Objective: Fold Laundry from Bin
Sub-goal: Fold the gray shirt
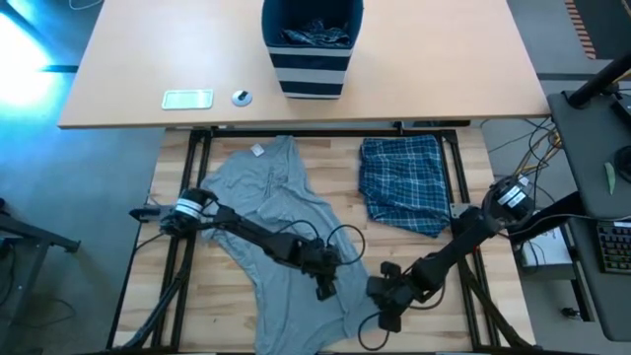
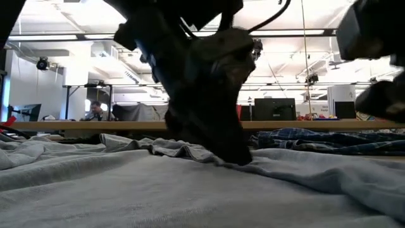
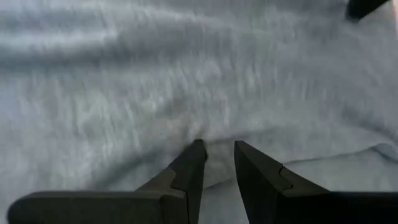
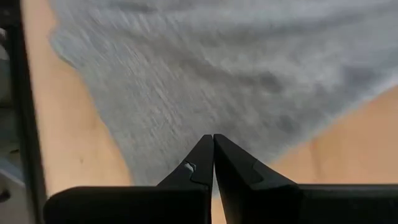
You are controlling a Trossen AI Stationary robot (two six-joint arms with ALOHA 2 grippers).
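A grey T-shirt point(image 1: 281, 212) lies spread on the wooden table, collar toward the far edge. A plaid garment point(image 1: 402, 184) lies folded at the far right. The navy striped bin point(image 1: 311, 47) stands on the desk beyond, with laundry in it. My left gripper point(image 1: 323, 286) is down on the T-shirt's near right part, its fingers closed to a narrow gap with nothing in it. My right gripper point(image 1: 387, 316) hangs shut above the shirt's near right edge point(image 4: 155, 124), clear of the cloth point(image 2: 380, 69). My left gripper has the grey T-shirt point(image 3: 217, 140) beneath its two fingertips, where the wrinkles run together. The fingers slant down at it from the table's left. The cloth stays low on the table point(image 2: 209, 155).
A phone-like slab point(image 1: 187, 99) and a small round object point(image 1: 242, 97) lie on the far desk, left of the bin. Bare wood shows left of the shirt point(image 1: 192, 286) and between the shirt and the plaid garment point(image 1: 340, 177). Cables hang over the table's right edge.
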